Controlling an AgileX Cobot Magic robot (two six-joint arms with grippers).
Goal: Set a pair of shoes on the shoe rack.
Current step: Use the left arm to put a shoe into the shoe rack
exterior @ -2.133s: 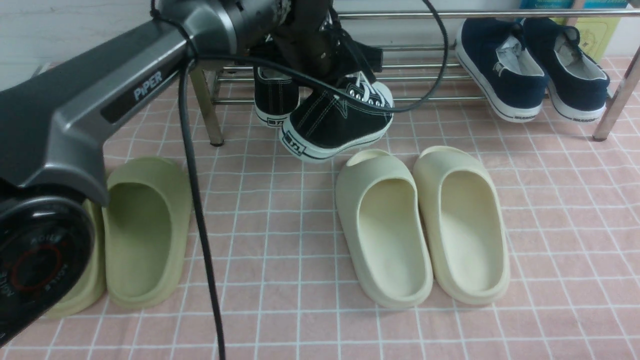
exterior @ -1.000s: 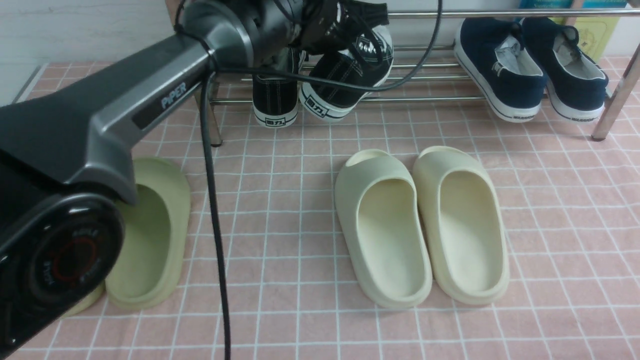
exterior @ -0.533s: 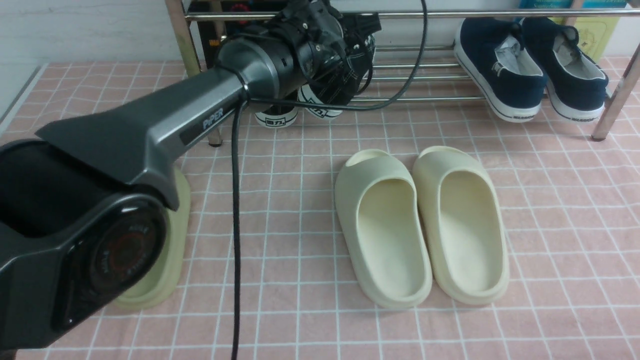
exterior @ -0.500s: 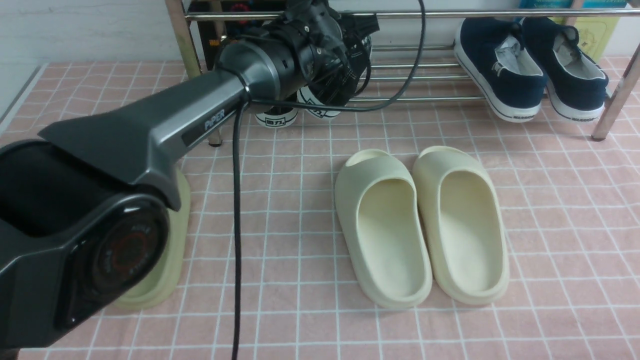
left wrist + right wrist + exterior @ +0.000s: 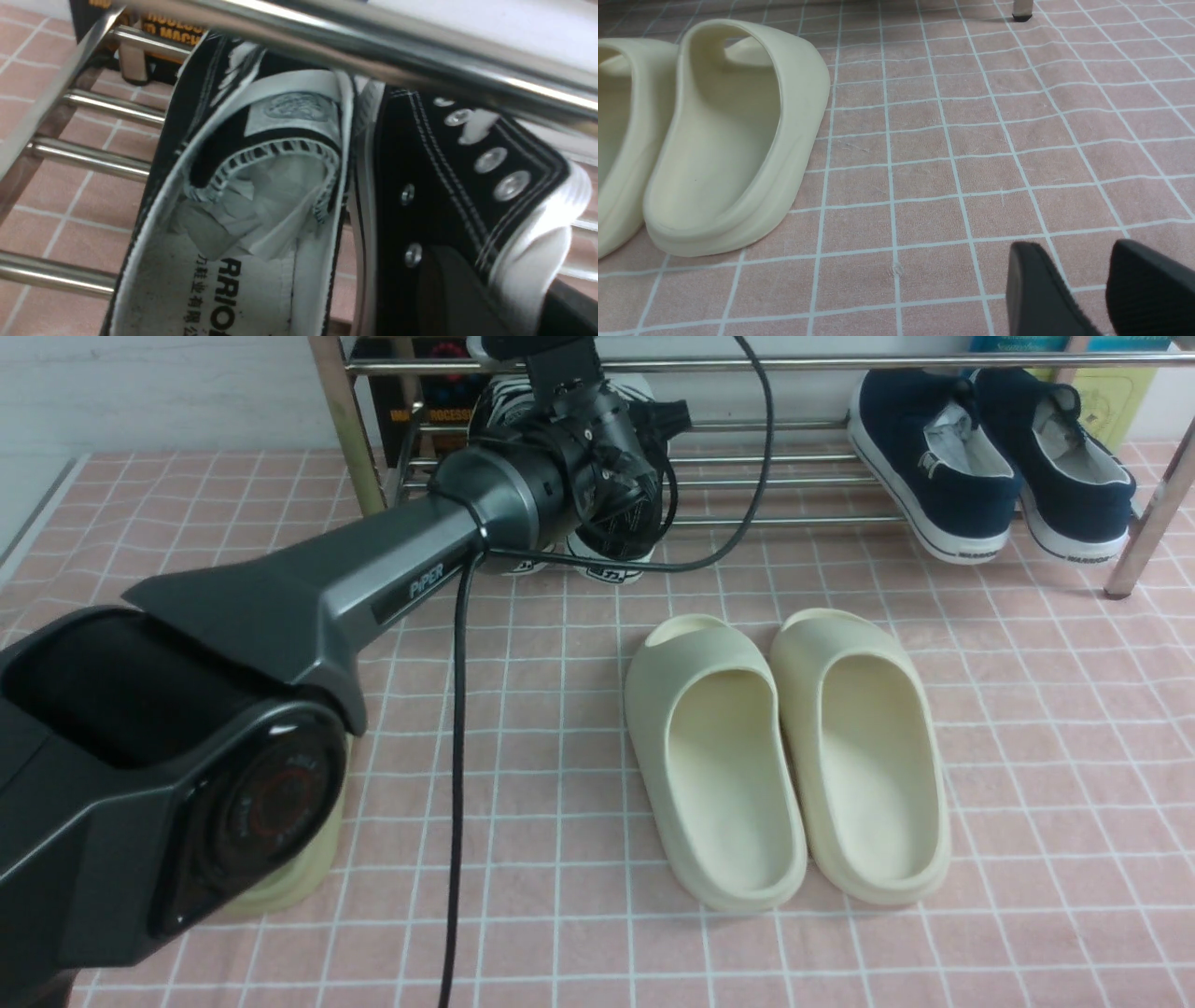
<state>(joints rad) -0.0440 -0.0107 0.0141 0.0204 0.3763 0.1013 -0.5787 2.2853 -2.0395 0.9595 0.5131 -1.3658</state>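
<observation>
Right wrist view: right gripper (image 5: 1076,254) hovers low over pink checked mat (image 5: 971,140), black fingers spread, nothing btwn them; idle.
Foreground: pair of cream foam slides (image 5: 789,756) mid-mat; one green foam slide (image 5: 299,882) mostly hidden under grey left arm (image 5: 280,616).
Left gripper (image 5: 507,294): at rack's left end; dark pads either side of a sneaker's wall, can't tell if pinching or loose.
Task shoes: two black canvas sneakers w/ white laces + toe caps (image 5: 243,224) lie side by side on lower rods of shiny chrome shoe rack (image 5: 840,364), heels toward camera; right one looks tilted.
Far right: navy slip-on shoes (image 5: 934,467), same rack.
Step (judged): release. Open jaws fully, check tilted shoe rests on rods, back straight out clear of laces + top rod.
Change vs earliest frame: second sneaker hung in air before rack; now on rods beside its mate.
</observation>
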